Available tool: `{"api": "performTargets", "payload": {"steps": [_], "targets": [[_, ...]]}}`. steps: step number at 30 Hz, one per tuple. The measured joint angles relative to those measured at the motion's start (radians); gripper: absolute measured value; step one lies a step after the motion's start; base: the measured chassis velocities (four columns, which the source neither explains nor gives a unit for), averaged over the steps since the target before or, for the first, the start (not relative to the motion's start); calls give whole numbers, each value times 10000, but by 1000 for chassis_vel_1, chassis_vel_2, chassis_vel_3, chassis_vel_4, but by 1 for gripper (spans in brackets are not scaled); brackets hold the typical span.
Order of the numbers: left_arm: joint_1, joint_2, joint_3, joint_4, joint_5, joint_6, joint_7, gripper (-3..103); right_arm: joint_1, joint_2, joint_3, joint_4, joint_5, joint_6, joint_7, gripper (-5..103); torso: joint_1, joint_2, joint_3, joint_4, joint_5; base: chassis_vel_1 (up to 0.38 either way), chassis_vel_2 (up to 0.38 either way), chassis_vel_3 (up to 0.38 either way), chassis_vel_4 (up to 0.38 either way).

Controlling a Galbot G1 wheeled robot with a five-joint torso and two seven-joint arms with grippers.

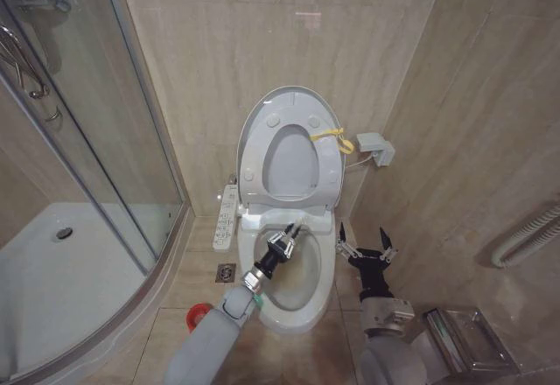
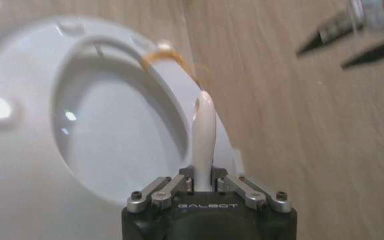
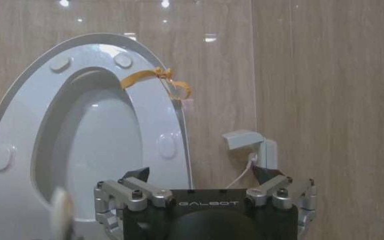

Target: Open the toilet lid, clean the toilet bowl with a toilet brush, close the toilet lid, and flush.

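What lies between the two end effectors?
In the head view, the toilet bowl's right rim separates the left end effector from the right end effector.

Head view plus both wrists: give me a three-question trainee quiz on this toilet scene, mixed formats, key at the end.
1. True or false: the toilet lid is raised, leaning toward the wall.
2. Multiple choice: the left gripper over the toilet bowl is
A. open and empty
B. shut on the white handle of the toilet brush
C. shut on the yellow strap
3. Fill in: the right gripper, beside the bowl on the robot's right, has its fingers ____.

Key: 1 true; 2 B; 3 open
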Motion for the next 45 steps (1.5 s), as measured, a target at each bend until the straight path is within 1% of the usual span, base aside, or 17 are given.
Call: {"api": "performTargets", "payload": {"steps": [2,3,6,7,11,12,15,16,18,19,23,27,28,31,36,38,45], "targets": [[543,373,-234,-1484,298,447,-392,16,1,1,0,0,0,0,1,100,0,0,0,-4,0,0,0,0,0],[543,373,-234,-1484,298,447,-392,16,1,1,0,0,0,0,1,100,0,0,0,-4,0,0,0,0,0],[1225,757,-392,-3051,441,914,-655,16,0,0,0,1,0,0,0,100,0,0,-1,-5,-1,0,0,0,0],[1225,757,-392,-3051,441,914,-655,16,0,0,0,1,0,0,0,100,0,0,-1,-5,-1,0,0,0,0],[2314,1238,-816,-4724,635,1225,-879,16,0,0,0,0,0,0,0,100,0,0,-1,-3,-2,0,0,0,0],[2314,1238,-816,-4724,635,1225,-879,16,0,0,0,0,0,0,0,100,0,0,-1,-3,-2,0,0,0,0],[3241,1621,-1373,-6028,961,1365,-1005,16,0,0,-1,0,0,0,0,100,-1,1,-1,-2,-1,0,0,0,0],[3241,1621,-1373,-6028,961,1365,-1005,16,0,0,-1,0,0,0,0,100,-1,1,-1,-2,-1,0,0,0,0],[3980,1841,-1771,-6929,1165,1448,-1253,16,0,1,0,1,0,0,0,100,-1,1,-1,-3,-2,0,0,0,0],[3980,1841,-1771,-6929,1165,1448,-1253,16,0,1,0,1,0,0,0,100,-1,1,-1,-3,-2,0,0,0,0],[4982,1871,-2266,-7914,1339,1599,-1518,16,0,1,0,0,0,0,0,100,-1,1,-2,-4,-1,0,0,0,0],[6521,1559,-3194,-8921,1483,1685,-1860,16,0,1,0,0,0,0,0,100,-1,1,-2,-3,-1,0,0,0,0],[6521,1559,-3194,-8921,1483,1685,-1860,16,0,1,0,0,0,0,0,100,-1,1,-2,-3,-1,0,0,0,0],[7338,1432,-4080,-9125,1828,1249,-1939,16,1,0,0,1,0,0,0,100,-1,1,-1,-3,-1,0,0,0,0],[7784,1320,-4849,-8971,1883,884,-2112,16,0,0,0,0,0,0,0,100,-1,1,-1,-3,-2,0,0,0,0],[7908,1269,-5259,-8655,1792,652,-2255,16,0,1,0,0,0,0,0,100,0,1,-1,-3,0,0,0,0,0],[7658,1188,-5616,-7296,1292,57,-2564,16,1,0,0,0,0,0,0,100,0,0,0,-3,-2,0,0,0,0]]}}
